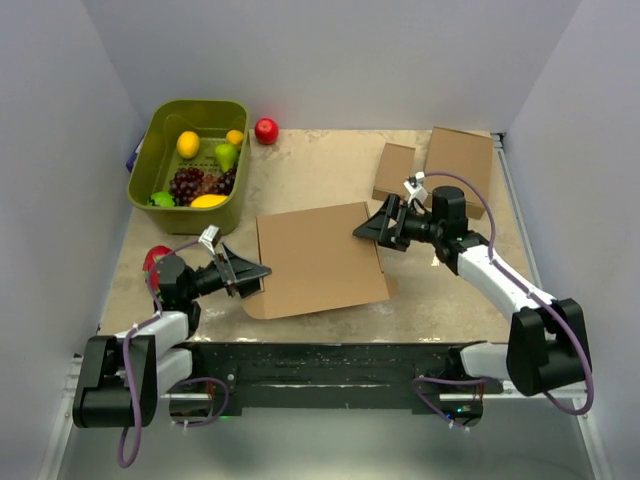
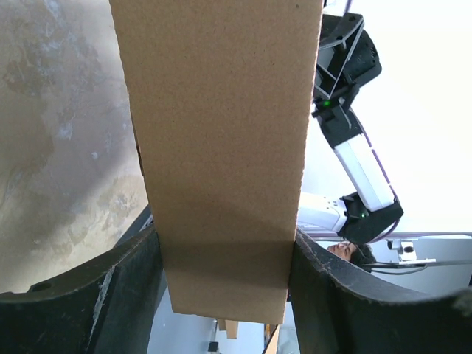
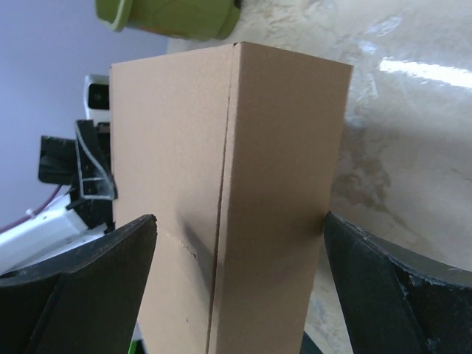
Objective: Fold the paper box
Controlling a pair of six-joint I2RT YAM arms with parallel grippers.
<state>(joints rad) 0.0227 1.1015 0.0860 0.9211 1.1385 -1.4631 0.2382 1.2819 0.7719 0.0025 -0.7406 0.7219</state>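
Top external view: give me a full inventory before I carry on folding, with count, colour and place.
paper box: 1, brown, table centre, between the grippers
small box: 1, brown, far right
flat box: 1, brown, far right corner, beside the small box
bin: 1, olive green, far left
lemon: 1, yellow, in bin
pear: 1, green, in bin
grapes: 1 bunch, dark purple, in bin
orange fruit: 1, in bin
yellow fruit: 1, bin front
green item: 1, in bin, kind unclear
apple: 1, red, table, right of bin
red object: 1, half hidden by left arm
table: 1, beige marbled
left gripper: 1, black, closed on box's left edge
right gripper: 1, black, open around box's right edge
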